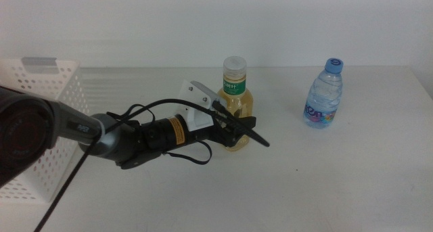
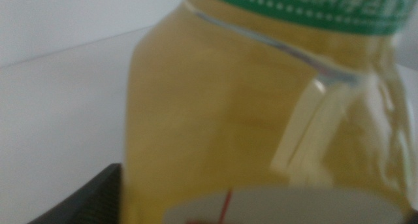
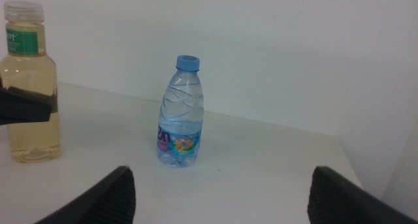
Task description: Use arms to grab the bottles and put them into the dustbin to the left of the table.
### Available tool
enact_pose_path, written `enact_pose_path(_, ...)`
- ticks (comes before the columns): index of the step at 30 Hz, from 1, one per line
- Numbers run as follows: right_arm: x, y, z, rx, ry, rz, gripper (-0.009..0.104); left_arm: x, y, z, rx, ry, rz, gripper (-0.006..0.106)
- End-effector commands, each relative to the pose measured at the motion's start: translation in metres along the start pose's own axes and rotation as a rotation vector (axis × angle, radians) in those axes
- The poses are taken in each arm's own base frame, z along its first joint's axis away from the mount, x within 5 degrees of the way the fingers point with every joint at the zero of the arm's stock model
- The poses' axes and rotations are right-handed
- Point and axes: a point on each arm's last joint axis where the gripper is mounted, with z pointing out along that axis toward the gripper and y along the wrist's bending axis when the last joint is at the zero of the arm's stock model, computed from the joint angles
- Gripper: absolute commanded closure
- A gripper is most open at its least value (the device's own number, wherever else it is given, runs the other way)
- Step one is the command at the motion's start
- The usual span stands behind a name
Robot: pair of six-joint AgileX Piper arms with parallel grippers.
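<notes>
Near table (image 1: 352, 184) middle, your left gripper (image 1: 243, 129) sits around yellow-liquid bottle (image 1: 235, 103), jaws on either side of bottle's lower body; you can't tell whether they press it. Bottle upright on table, white cap, green label. Water bottle (image 1: 324, 93) stands upright toward right edge, well apart, blue cap on. Dustbin (image 1: 40, 90) at left edge. Your right gripper (image 3: 222, 198) waits low, facing water bottle, jaws spread wide.
</notes>
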Motion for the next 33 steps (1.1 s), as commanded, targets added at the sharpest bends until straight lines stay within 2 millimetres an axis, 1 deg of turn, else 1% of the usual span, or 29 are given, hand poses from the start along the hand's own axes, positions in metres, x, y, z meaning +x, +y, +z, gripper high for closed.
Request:
enact_pose_path(1,-0.011,-0.001,-0.003,0.018,-0.106,-0.018,0.024,-0.035,-0.007,0.003,-0.001,-0.156,-0.014,0.01)
enact_pose_path(4,-0.011,-0.001,-0.003,0.018,-0.106,-0.018,0.024,-0.034,-0.008,0.006,-0.026,-0.178,-0.029,0.01)
enact_pose_path(7,-0.011,-0.001,-0.003,0.018,-0.106,-0.018,0.024,-0.034,-0.01,0.008,-0.034,-0.185,0.036,0.012)
enact_pose_path(10,-0.011,-0.001,-0.003,0.018,-0.106,-0.018,0.024,-0.034,-0.011,0.008,-0.035,-0.187,0.06,0.021)
enact_pose_path(12,-0.011,-0.001,-0.003,0.018,-0.106,-0.018,0.024,-0.034,-0.01,0.008,-0.036,-0.185,0.061,0.033)
enact_pose_path(13,-0.011,-0.001,-0.003,0.018,-0.106,-0.018,0.024,-0.034,-0.01,0.008,-0.036,-0.185,0.061,0.041)
enact_pose_path(18,-0.011,-0.001,-0.003,0.018,-0.106,-0.018,0.024,-0.036,-0.014,0.007,-0.007,-0.172,0.04,0.084)
enact_pose_path(20,-0.011,-0.001,-0.003,0.018,-0.106,-0.018,0.024,-0.04,-0.017,0.006,0.003,-0.151,0.056,0.097)
enact_pose_path(21,-0.011,-0.001,-0.003,0.018,-0.106,-0.018,0.024,-0.043,-0.018,0.005,-0.001,-0.137,0.067,0.101)
enact_pose_path(27,-0.011,-0.001,-0.003,0.018,-0.106,-0.018,0.024,-0.076,-0.029,-0.006,0.019,-0.139,0.09,0.102)
enact_pose_path(29,-0.011,-0.001,-0.003,0.018,-0.106,-0.018,0.024,-0.086,-0.032,-0.01,-0.001,-0.116,0.109,0.102)
enact_pose_path(33,-0.011,-0.001,-0.003,0.018,-0.106,-0.018,0.024,-0.105,-0.043,-0.024,-0.021,-0.08,0.142,0.102)
